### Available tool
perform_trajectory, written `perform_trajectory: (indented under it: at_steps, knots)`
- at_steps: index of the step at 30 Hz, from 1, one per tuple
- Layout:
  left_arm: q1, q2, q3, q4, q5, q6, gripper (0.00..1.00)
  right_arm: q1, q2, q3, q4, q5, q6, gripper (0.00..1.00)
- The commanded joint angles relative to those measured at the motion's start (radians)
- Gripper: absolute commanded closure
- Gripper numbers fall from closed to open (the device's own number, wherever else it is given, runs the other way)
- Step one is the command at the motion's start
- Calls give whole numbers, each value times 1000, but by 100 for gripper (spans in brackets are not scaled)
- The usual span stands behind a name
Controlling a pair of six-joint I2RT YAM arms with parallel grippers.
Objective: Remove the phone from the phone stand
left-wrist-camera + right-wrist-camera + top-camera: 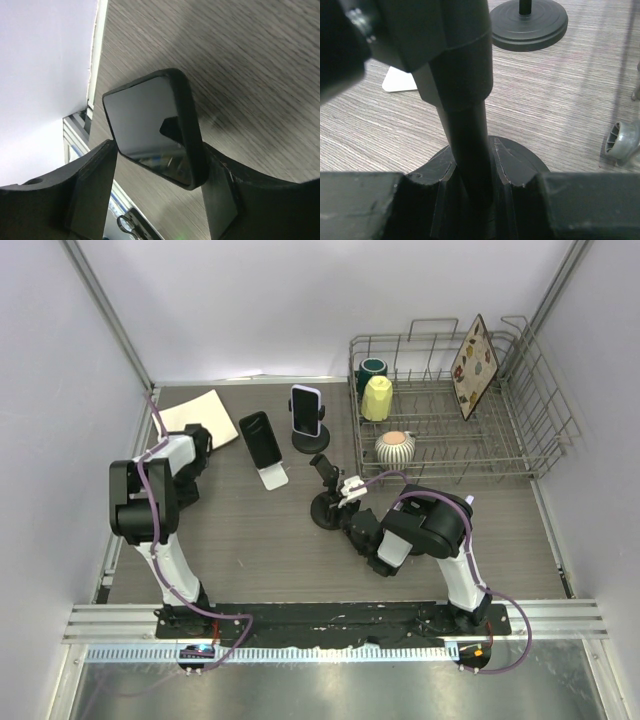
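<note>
At left, left jaws stand parted around the phone [150, 130]; right jaws clamp the phone stand [467, 125].

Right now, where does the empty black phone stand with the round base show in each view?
Top external: the empty black phone stand is mid-picture, its base at the right hand.
Left wrist: not in it.
Right wrist: its post fills the middle, gripped by that hand.
Shared landmark: the white stand foot, up-left of it in the top and right wrist views.
</note>
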Motion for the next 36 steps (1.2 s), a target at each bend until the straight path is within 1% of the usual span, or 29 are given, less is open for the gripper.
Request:
perform_trajectory:
  at_steps: [1,5,7,8,10,11,13,18,22,23,25,26,28,29,30,31,32,33,36]
  knots:
    - [-3,-59,1,22,35,-18,31,5,28,-38,165,-14,49,99]
    - [-5,-106,-9,33,61,-16,21,5,25,-40,165,-19,46,99]
    - [-5,-146,-19,42,81,-16,17,5,22,-40,165,-17,41,99]
    - [-5,-163,-24,42,85,-16,13,4,20,-41,165,-22,41,99]
    - [-5,-221,-39,49,101,-18,8,5,18,-41,165,-27,36,99]
    - [-5,-241,-45,57,107,-16,3,5,18,-41,165,-28,38,99]
    - [-5,-304,-65,71,141,-18,0,5,17,-43,167,-39,36,99]
    - [-5,-434,-114,117,222,-31,0,5,22,-41,167,-54,36,99]
    - [-6,-565,-165,160,329,-27,0,5,12,-43,156,-59,39,99]
    - [-6,-632,-179,187,390,-21,0,5,8,-43,152,-56,41,99]
    - [-8,-704,-229,223,447,-12,0,4,-3,-40,123,-42,41,99]
    - [-14,-782,-249,264,490,-15,0,7,-9,-29,112,-39,38,99]
    - [-23,-858,-321,315,559,-24,0,5,-6,-15,87,-25,36,99]
    - [-34,-920,-346,368,638,-18,0,4,0,3,83,-16,32,99]
    - [-38,-951,-384,385,662,-18,0,5,5,12,76,-10,30,99]
    - [-38,-974,-398,398,679,-16,0,4,6,23,57,-5,30,99]
    - [-69,-994,-404,413,693,-12,0,4,9,49,44,9,29,99]
    - [-75,-1025,-412,418,691,1,0,4,15,61,31,12,27,99]
    - [-112,-1038,-400,415,653,33,0,4,29,115,-8,44,12,99]
